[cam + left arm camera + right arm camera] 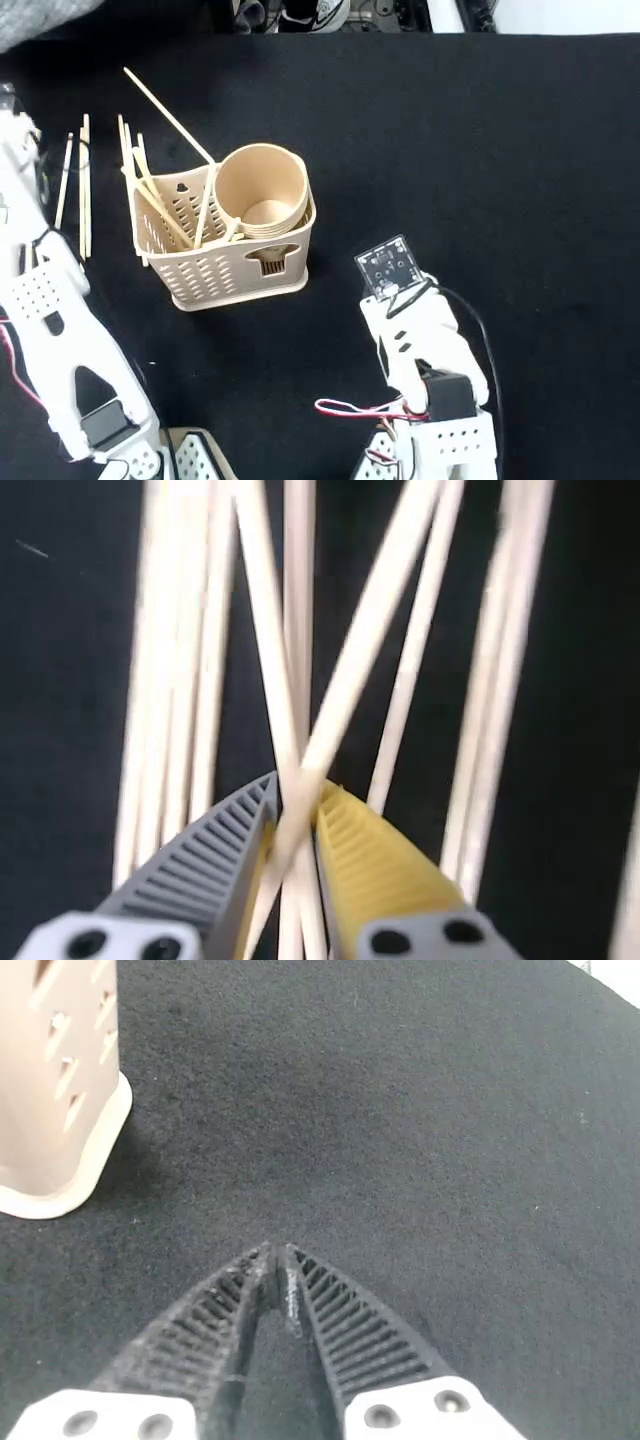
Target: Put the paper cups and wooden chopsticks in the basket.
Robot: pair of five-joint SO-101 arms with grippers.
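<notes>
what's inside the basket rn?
Nested tan paper cups fill one side of the beige slotted plastic basket; several wooden chopsticks lean in the other. The cups hide the floor beneath them; cup count unclear.

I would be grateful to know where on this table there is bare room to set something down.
The widest bare black cloth lies right of the basket, from the far edge down to the right gripper. A narrower strip runs beyond the basket. Crowded: left of the basket, where loose chopsticks lie beside the left arm.
</notes>
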